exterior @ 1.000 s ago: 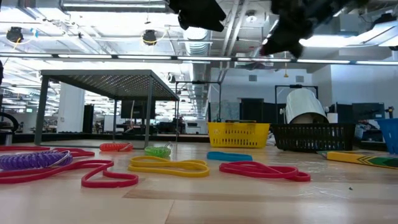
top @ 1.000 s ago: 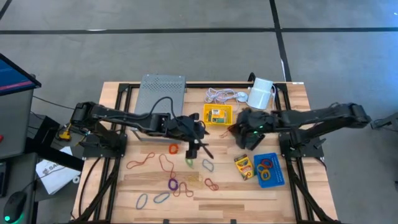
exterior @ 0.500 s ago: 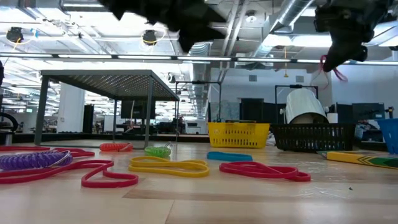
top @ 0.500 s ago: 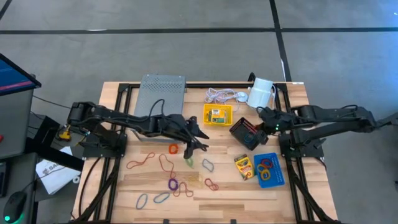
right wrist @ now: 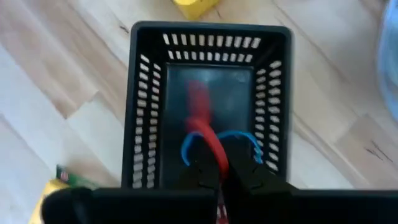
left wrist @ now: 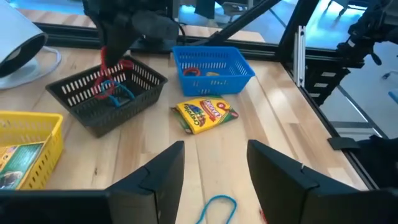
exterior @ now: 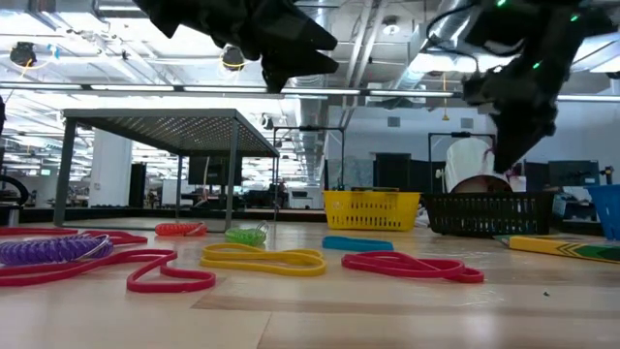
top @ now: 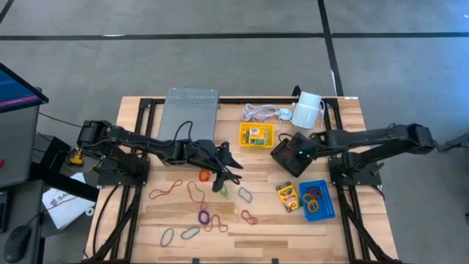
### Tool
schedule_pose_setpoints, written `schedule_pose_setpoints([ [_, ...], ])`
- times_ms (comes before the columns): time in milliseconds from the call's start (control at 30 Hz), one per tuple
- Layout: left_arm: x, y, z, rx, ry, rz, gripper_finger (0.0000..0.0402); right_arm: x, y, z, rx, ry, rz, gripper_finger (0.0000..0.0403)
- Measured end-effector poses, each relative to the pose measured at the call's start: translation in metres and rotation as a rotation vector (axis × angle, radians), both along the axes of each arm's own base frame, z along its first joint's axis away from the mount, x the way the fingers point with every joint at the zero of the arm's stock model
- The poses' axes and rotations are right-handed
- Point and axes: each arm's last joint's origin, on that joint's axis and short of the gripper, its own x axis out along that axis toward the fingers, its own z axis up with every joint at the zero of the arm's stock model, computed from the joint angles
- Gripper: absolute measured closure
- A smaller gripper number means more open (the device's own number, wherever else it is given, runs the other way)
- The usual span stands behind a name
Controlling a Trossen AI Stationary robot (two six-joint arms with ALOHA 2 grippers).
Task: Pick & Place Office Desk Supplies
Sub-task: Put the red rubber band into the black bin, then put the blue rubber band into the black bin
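— When scanning the table point(top: 264, 227) from above: why so spread out?

— Looks like sorting by bin. Keeps the three trays on the right arm's side and the loose loops on the left arm's side, so within reach of each.

— And the right gripper point(top: 297, 152)?

— Hangs directly over the black mesh tray point(right wrist: 140, 106), with jaws pinched together on a red band point(right wrist: 200, 106). Dangles it inside the walls, above a blue band point(right wrist: 245, 140) lying on the tray floor. Probably held low so as to land inside, not on the wood.

— Left gripper point(left wrist: 214, 162)?

— Hovers empty, with jaws wide apart, over the scattered bands and near a green band point(top: 222, 190). Seems lined up for a next pick.

— Other trays?

— Blue tray point(top: 331, 198): close beside the black one, already holding a few loops. Yellow tray point(top: 242, 135): between the two arms.

— Anything not binned?

— A crayon box point(top: 286, 196), flat on bare wood just beside the blue tray. Plus a purple loop point(top: 204, 217) and its neighbours.
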Motion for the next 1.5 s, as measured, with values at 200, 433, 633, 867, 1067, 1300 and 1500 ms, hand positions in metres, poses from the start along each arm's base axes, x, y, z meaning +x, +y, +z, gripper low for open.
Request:
schedule_pose_setpoints([
  [200,-0.001,0.000,-0.002,0.004,0.018,-0.001,0.0231,0.013,-0.003,-0.018,0.001,0.082,0.006,0.0403],
  [433,-0.001,0.000,-0.003,0.005,0.029,0.000,0.0231,0.021,-0.004,-0.033,0.006,0.149,0.007,0.0396],
  [633,-0.001,0.000,-0.003,0.005,0.034,0.000,0.0233,0.021,-0.010,-0.038,0.062,0.188,-0.014,0.0350],
  [867,-0.002,0.000,-0.005,0.007,0.047,0.001,0.0235,0.016,-0.019,-0.032,0.055,0.174,-0.018,0.0292],
  [1067,-0.002,0.000,-0.006,0.023,0.064,-0.006,0.0234,0.013,-0.022,-0.017,0.043,0.103,-0.021,0.0273],
  [1300,-0.003,0.000,-0.007,0.025,0.067,-0.007,0.0233,0.012,-0.018,0.012,0.118,-0.078,0.056,0.0273],
  [1500,-0.009,-0.001,0.005,0.005,0.036,-0.047,0.0235,0.022,-0.001,0.039,0.253,-0.395,0.227,0.0274],
])
